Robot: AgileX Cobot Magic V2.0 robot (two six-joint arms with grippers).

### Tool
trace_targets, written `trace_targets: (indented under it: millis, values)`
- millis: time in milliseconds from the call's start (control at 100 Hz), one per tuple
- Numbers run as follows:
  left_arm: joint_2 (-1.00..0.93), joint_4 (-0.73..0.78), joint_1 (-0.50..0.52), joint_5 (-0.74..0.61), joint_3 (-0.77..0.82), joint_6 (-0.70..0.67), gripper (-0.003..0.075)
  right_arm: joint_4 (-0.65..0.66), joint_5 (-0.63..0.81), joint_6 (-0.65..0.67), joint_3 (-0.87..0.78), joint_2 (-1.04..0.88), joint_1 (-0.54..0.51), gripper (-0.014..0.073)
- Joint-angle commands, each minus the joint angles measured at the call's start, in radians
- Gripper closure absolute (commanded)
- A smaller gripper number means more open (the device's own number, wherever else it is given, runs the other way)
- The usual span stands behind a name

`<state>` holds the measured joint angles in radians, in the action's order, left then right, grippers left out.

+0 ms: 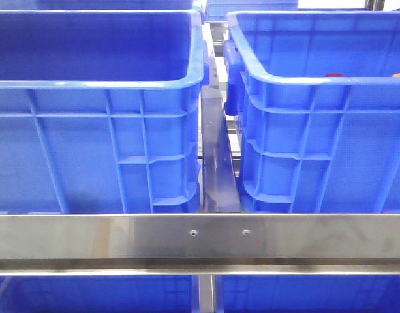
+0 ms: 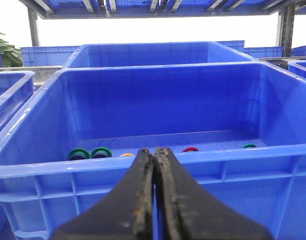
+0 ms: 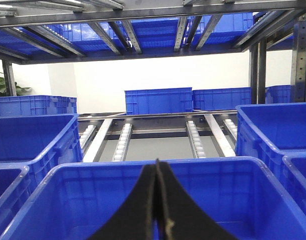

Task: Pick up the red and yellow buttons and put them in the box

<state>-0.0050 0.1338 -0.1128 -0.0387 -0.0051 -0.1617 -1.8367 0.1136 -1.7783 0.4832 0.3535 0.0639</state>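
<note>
Two blue crates stand side by side: the left crate (image 1: pixel 89 124) and the right crate (image 1: pixel 330 130). In the left wrist view, one crate (image 2: pixel 143 190) holds a red button (image 2: pixel 190 149), a yellow button (image 2: pixel 126 155) and green rings (image 2: pixel 79 153) along its floor. The left fingers (image 2: pixel 153 155) and right fingers (image 3: pixel 157 167) are pressed closed, holding nothing.

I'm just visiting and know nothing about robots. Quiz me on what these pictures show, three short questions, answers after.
1. True or false: the left end effector is shut.
2. In the left wrist view, which colour has the most buttons? A green, B red, C yellow.
3. In that view, the red button lies inside a ____ crate.

Key: 1 true; 2 A: three green buttons, one red, one yellow button; 3 blue.
</note>
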Motion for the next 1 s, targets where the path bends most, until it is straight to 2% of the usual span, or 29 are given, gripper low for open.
trace_targets:
  millis: [0, 990]
  values:
    - [-0.032, -0.001, 0.002, -0.083, 0.049, -0.010, 0.0739, -0.067, -0.025, -0.003, 0.026, 0.007, 0.000, 0.0661]
    - [-0.032, -0.001, 0.002, -0.083, 0.049, -0.010, 0.0739, -0.055, -0.007, -0.001, 0.026, 0.007, 0.000, 0.0661]
